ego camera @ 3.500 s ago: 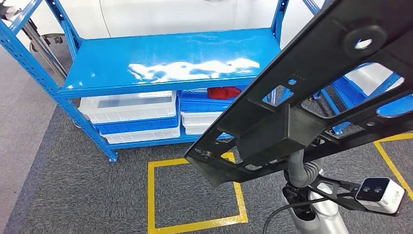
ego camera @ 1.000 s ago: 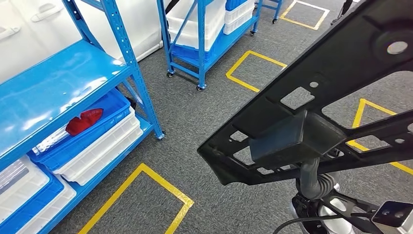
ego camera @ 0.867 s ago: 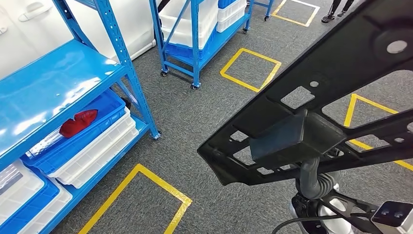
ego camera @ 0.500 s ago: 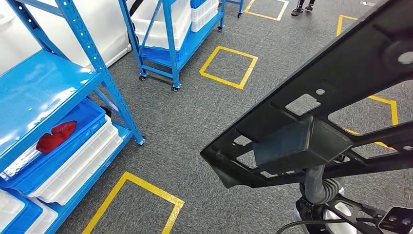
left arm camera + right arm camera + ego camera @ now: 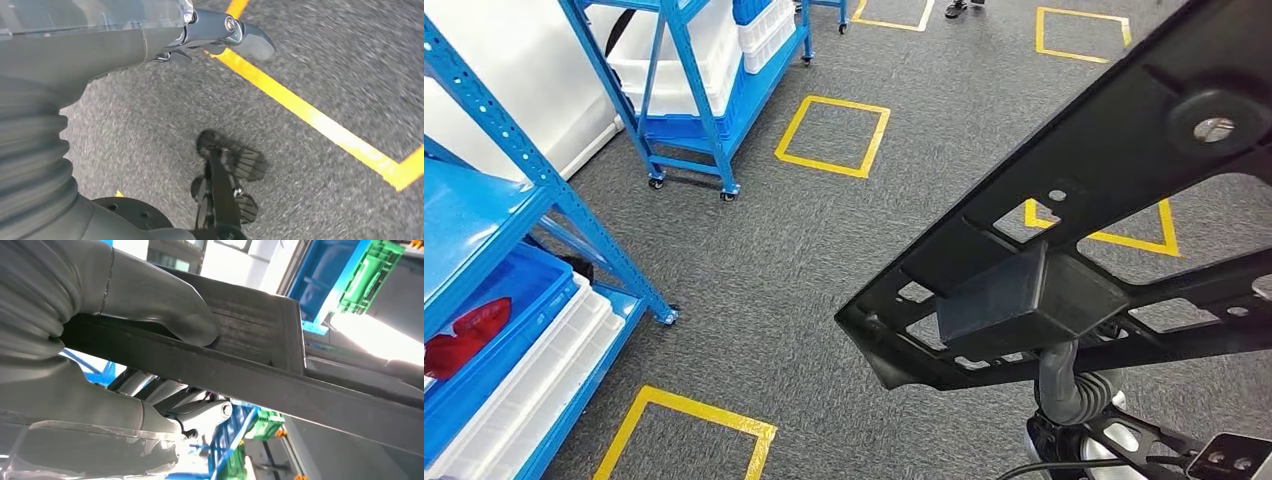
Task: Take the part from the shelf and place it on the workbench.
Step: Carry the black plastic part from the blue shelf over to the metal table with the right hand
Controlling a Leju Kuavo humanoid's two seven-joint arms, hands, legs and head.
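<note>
Part (image 5: pixel 1104 190), black and flat, is gripped by the right hand (image 5: pixel 150 305) above grey carpet (image 5: pixel 804 260). Left hand (image 5: pixel 220 37) is open and empty.

Right hand gripping the black part, seen from the wrist.

The right hand (image 5: pixel 125 340) clamped a flat edge of the black part (image 5: pixel 280 375): its thick grey thumb (image 5: pixel 165 305) pressed on one face of the part's boxy block, while its darker fingers (image 5: pixel 200 415) lay against the opposite face. Beyond the part stood blue shelf framing (image 5: pixel 320 285) and a green crate (image 5: pixel 370 275), both blurred under bright light.
</note>
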